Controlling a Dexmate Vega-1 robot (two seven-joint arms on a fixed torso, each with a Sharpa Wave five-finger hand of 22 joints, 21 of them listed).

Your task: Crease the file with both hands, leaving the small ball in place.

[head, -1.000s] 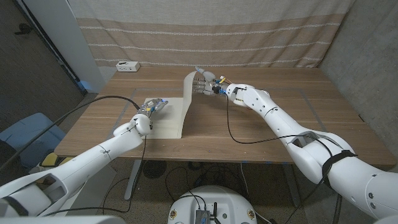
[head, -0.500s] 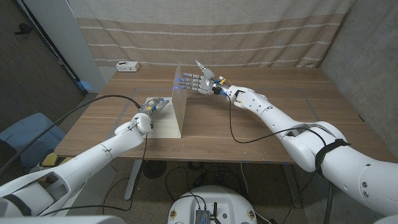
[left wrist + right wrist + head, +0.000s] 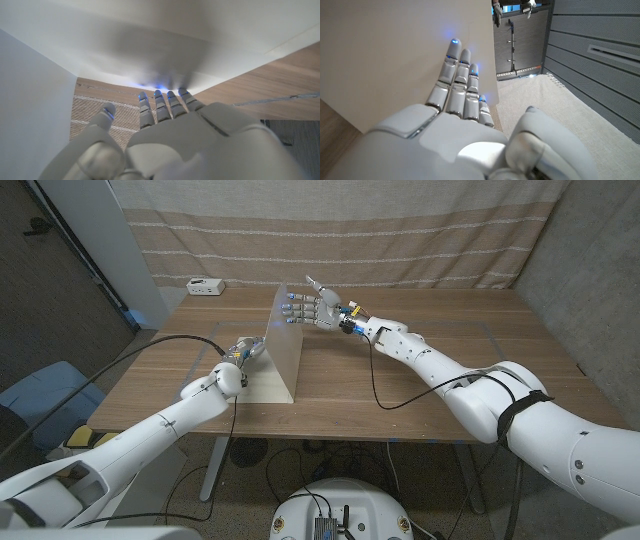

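**File half-folded on the bench, one flap lifted by the right hand**

The file [image 3: 277,355], a pale cream folder, lies on the left half of the wooden bench [image 3: 450,370]. One flap rests on the wood and the other is raised steeply, leaning over toward the robot's left. Its fold line runs from the near bench edge toward the far side.

The left hand [image 3: 243,352] sits on the lower flap, partly under the raised one. In the left wrist view its fingers [image 3: 161,102] are straight, close together and reach into the gap between the two flaps; it grips nothing. A black cable [image 3: 160,345] curves across the bench toward this arm.

The right hand [image 3: 312,308] is at the far top corner of the raised flap, fingers extended and side by side, thumb sticking up apart. The right wrist view shows the fingertips [image 3: 454,50] laid flat against the flap's surface, pressing rather than pinching.

A small white box [image 3: 205,286] stands at the far left corner of the bench, well apart from the file. A striped curtain [image 3: 340,230] hangs behind the bench.
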